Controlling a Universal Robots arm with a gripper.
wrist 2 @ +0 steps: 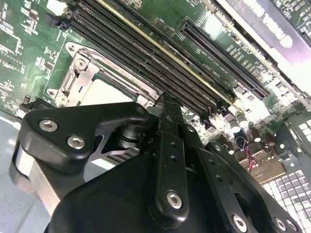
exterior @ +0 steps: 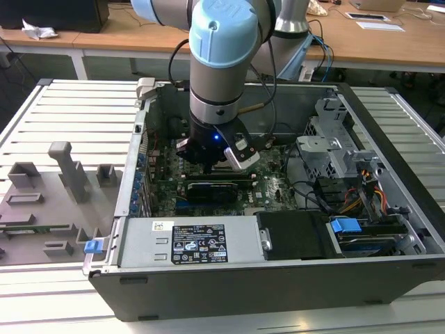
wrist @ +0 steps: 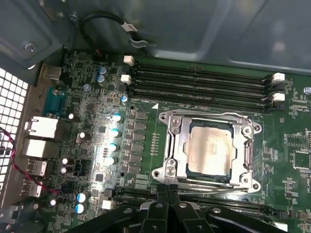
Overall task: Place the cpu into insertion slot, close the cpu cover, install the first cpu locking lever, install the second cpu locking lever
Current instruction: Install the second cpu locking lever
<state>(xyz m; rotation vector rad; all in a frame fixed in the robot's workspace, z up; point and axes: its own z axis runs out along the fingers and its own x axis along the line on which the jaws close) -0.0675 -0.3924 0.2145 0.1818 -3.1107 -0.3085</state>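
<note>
A: What's hidden?

B: In the exterior view the arm's wrist covers the socket area inside the computer case [exterior: 389,174].

A: And the cpu [wrist: 210,154]?

B: In the first wrist view it sits in the insertion slot [wrist: 192,171], with the cpu cover [wrist: 171,145] closed flat around it.

A: The gripper [wrist: 167,190]?

B: Fingers pressed together, empty, just at the cover's edge.

The arm [exterior: 222,52] reached straight down into the computer case [exterior: 389,139], wrist vertical. Its gripper [wrist: 167,191] hung low over the case's motherboard, the black fingers [wrist 2: 167,145] pressed together
</note>
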